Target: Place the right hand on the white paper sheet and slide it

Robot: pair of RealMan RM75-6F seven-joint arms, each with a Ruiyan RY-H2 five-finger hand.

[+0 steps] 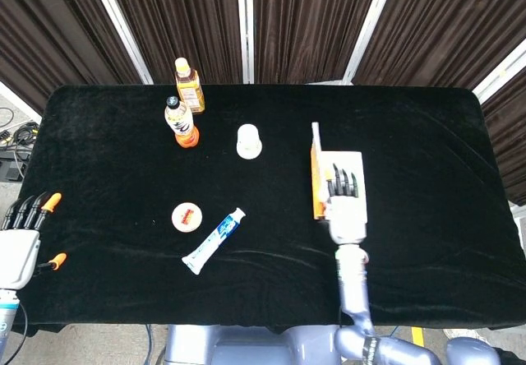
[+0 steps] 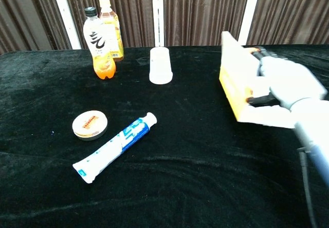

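Note:
The white paper sheet [image 1: 352, 164] lies right of the table's middle, and my right hand [image 1: 345, 207] rests flat on it with fingers pointing away from me. In the chest view the right hand [image 2: 288, 81] presses the sheet [image 2: 262, 116] while the sheet's left part stands up on edge, showing an orange-yellow face. That raised flap leans against the thumb side of the hand. My left hand [image 1: 20, 242] hangs open beyond the table's left front corner, holding nothing.
A white cup [image 1: 248, 141] stands left of the sheet. Two bottles [image 1: 181, 122] [image 1: 190, 86] stand at the back left. A round tin [image 1: 186, 216] and a toothpaste tube [image 1: 214, 240] lie front left. Black cloth covers the table.

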